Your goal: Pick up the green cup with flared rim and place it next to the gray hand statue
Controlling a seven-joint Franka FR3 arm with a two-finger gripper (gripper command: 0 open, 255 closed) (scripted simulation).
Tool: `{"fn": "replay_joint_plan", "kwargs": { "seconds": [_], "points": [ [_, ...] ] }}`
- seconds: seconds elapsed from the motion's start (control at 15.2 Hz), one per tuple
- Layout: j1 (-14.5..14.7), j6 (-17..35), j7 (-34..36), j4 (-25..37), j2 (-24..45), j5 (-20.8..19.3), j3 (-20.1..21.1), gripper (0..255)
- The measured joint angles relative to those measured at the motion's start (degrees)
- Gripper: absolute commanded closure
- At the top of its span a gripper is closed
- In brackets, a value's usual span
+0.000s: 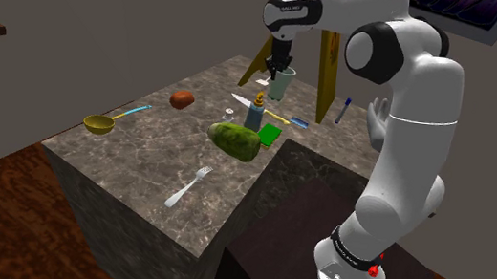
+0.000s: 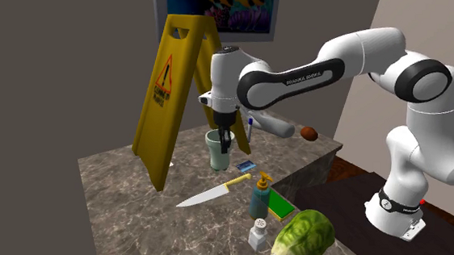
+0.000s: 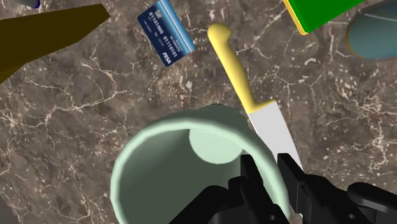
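item: pale green cup, held at the rim

location: far end of the marble table [image 1: 138, 164], beside the foot of the yellow wet-floor sign [image 2: 171, 87].

tool: black gripper [image 3: 270, 168] pointing straight down, its two fingers closed on the wall of the pale green cup [image 3: 159, 159], one finger inside the flared rim, one outside. the cup stands upright with its mouth open. whether its base rests on the marble or hangs just above it cannot be told.

nearby: blue card [image 3: 165, 32] and yellow-handled knife [image 3: 245, 86] just beside the cup. the blade runs past the gripped side.

gray hand statue [image 1: 377, 118]: upright at the table's edge toward the shoulder view's right, partly behind the white arm and apart from the cup. blue pen [image 1: 343, 111] lies between them.

further along the table: teal soap bottle [image 2: 260, 197], green sponge [image 2: 280, 204], salt shaker [image 2: 258, 234], head of lettuce [image 2: 301, 239], brown lump [image 1: 182, 99], yellow ladle [image 1: 99, 124], fork [image 1: 188, 187].
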Motion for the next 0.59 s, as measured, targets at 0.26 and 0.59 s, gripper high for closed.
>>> {"fn": "replay_joint_plan", "kwargs": {
  "seconds": [0.26, 0.59],
  "points": [
    [-0.06, -2.94, -0.17, 2.60, -0.35, -0.04, -0.06, 255],
    [-0.10, -6.73, -0.29, 6.35, -0.39, -0.04, -0.09, 255]
  ]
}}
